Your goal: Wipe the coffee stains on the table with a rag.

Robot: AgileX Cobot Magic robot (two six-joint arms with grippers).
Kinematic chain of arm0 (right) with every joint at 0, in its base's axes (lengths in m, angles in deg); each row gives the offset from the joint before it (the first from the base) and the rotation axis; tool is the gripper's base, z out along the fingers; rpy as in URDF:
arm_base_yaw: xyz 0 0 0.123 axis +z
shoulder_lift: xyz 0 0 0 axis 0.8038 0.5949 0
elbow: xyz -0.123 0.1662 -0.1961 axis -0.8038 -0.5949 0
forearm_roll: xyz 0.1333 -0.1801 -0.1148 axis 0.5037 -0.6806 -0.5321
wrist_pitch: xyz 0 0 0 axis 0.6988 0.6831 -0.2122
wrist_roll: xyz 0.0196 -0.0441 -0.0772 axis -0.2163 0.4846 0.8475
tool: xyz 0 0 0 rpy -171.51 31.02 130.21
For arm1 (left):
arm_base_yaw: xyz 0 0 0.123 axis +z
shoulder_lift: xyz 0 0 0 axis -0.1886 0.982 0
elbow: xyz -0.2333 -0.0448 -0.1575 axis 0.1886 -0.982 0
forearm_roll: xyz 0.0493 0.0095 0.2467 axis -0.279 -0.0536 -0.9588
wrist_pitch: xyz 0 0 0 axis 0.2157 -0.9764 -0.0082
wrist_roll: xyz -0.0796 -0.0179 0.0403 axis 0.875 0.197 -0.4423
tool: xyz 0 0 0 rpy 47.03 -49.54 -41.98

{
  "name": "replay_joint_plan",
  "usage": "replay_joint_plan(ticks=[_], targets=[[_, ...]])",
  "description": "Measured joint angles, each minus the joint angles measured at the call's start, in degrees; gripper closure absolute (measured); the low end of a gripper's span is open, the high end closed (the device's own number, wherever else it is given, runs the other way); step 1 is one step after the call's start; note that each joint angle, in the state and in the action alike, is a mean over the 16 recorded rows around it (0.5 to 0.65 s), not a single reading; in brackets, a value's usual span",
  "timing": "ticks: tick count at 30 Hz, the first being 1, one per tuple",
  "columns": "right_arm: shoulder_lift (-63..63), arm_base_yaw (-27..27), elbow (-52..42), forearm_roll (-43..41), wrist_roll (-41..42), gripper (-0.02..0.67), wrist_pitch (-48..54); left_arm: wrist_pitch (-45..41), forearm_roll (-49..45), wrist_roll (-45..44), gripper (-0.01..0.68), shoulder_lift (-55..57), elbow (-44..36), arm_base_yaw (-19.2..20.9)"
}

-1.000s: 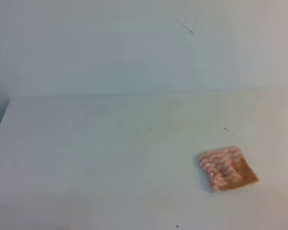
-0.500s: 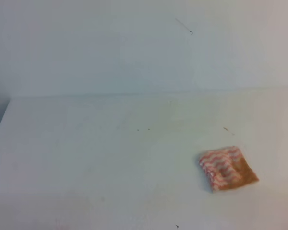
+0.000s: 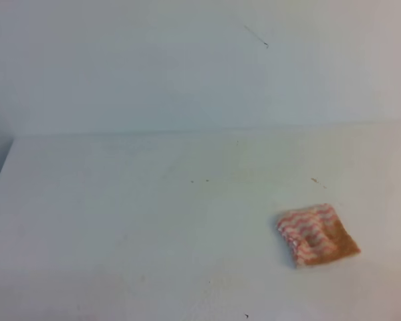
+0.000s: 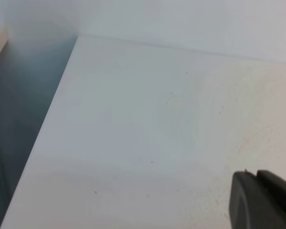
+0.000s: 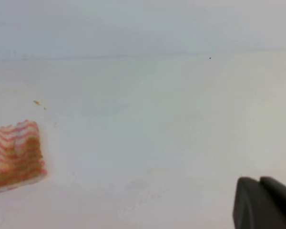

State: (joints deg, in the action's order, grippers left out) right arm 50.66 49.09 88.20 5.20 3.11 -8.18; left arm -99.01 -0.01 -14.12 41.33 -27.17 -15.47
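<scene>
Striped rag [image 3: 317, 235] flat on white table [image 3: 120, 221], right jaws [image 5: 262, 202] clenched empty, left jaws [image 4: 260, 200] state unclear

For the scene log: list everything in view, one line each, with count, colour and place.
rag: one, pink-red and white wavy stripes with a tan-brown edge, lying flat on the right side of the table, nothing touching it.
coffee specks: a few tiny amber-brown marks, just beyond the rag; no large blotch visible.
table: one, plain white, filling the lower view.
wall: one, white, behind the table.
left claw: one, black, tip at the lower right corner of its wrist view, shut.
right claw: one, black, likewise, shut.
</scene>
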Motion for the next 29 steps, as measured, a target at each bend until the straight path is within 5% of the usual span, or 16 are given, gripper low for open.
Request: replay_joint_plan(ticks=[29], targets=[[0.11, 0.0, 0.0, 0.0, 0.0, 0.653, 0.0, 0.0, 0.0, 0.03, 0.674, 0.0, 0.0, 0.0]])
